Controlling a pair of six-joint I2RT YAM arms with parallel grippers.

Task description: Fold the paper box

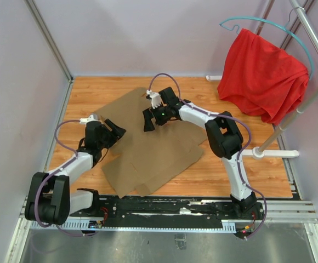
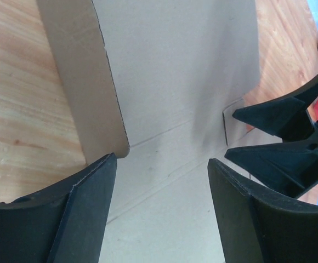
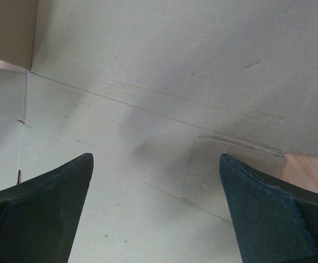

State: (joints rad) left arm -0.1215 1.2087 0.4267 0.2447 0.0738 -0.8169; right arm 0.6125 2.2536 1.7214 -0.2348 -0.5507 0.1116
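The paper box (image 1: 151, 153) lies as a large flat brown die-cut sheet across the middle of the wooden table. My left gripper (image 1: 117, 131) is over its left edge, open. In the left wrist view nothing but cardboard (image 2: 175, 98) shows between its fingers (image 2: 162, 159), and a side flap (image 2: 82, 82) stands bent up at the left. My right gripper (image 1: 148, 121) hovers open over the sheet's upper middle. It faces the left one, and its black fingers (image 2: 279, 148) show there too. The right wrist view has creases and a cut tab (image 3: 230, 164) below the open gripper (image 3: 156, 156).
A red cloth (image 1: 263, 74) hangs on a teal hanger from a white rack at the back right. The rack's foot (image 1: 271, 154) rests on the wooden table (image 1: 236, 175). White walls close in the left, back and right sides.
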